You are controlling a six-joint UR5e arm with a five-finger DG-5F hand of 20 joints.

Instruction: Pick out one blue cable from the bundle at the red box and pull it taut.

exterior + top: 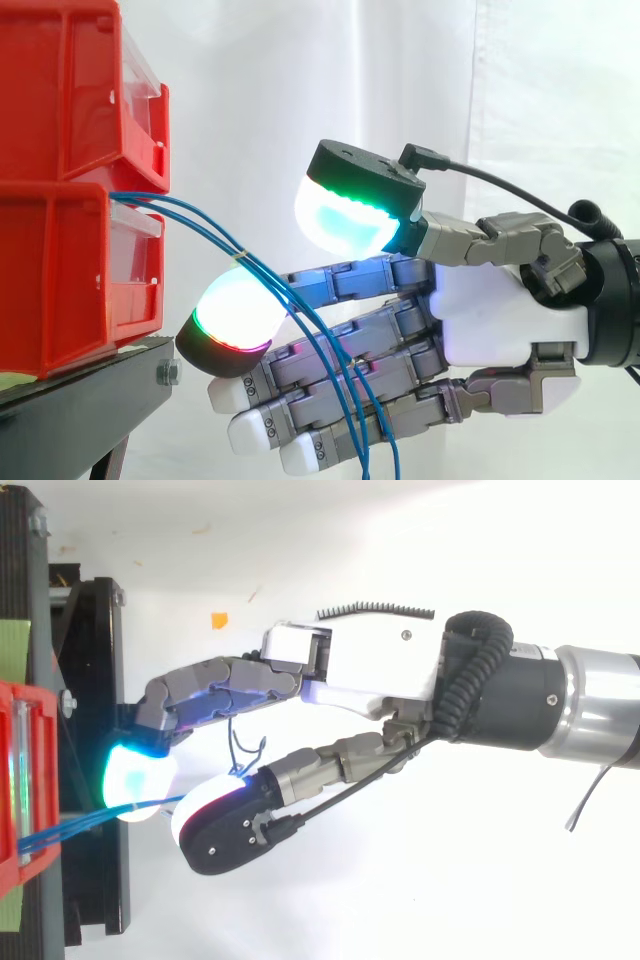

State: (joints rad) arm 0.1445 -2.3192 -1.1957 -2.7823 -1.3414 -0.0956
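Note:
Several thin blue cables [200,222] come out between the two stacked red bins [60,100] at the left. They are tied together by a small pale band [240,258] and droop down to the right, across the front of my fingers. My hand [500,320] reaches in from the right, open, with its fingers nearly straight towards the bins. One glowing fingertip [232,318] sits just under the cables and the thumb pad [350,210] stands well above them. From above, the cables [70,825] run from the red bin [20,780] into the gap between that fingertip and the thumb.
The bins rest on a black stand [90,385] whose edge lies just left of my fingertips. A white curtain hangs behind. In the top view an orange mark [219,620] lies on the white floor beyond the hand.

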